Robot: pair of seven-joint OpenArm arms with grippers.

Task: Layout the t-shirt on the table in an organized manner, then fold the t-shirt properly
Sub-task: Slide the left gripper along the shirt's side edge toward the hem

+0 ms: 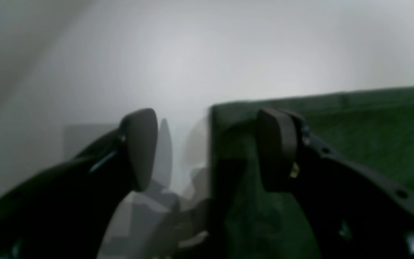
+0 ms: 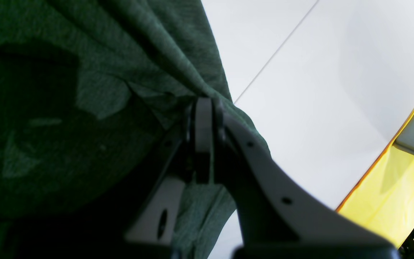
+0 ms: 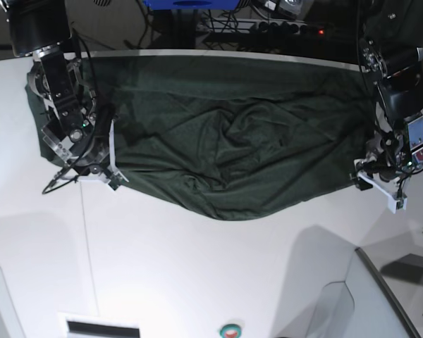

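Green fabric, thin and soft: the t-shirt (image 3: 218, 148) lies spread across the far half of the table (image 3: 197, 274), reaching close to the curved far edge, with a knot of wrinkles near its middle and a sagging, rounded near edge.

Right gripper (image 2: 202, 138): jaws pressed together, pinching a bunched fold of the shirt's edge; cloth fans out from the pinch.

Left gripper (image 1: 207, 149): jaws spread, holding nothing. One pad (image 1: 277, 149) sits over the shirt's corner, the other over bare table (view is blurred; I cannot tell whether either touches).

Step in hand, as I judge it: flattening the layout before any fold.

To do it well:
- close the left jaws on the corner hem only, single layer;
- pull both ends apart, low over the table, evenly;
- watch the middle wrinkles; stop once they flatten, since thin cloth may slip from the pinch.
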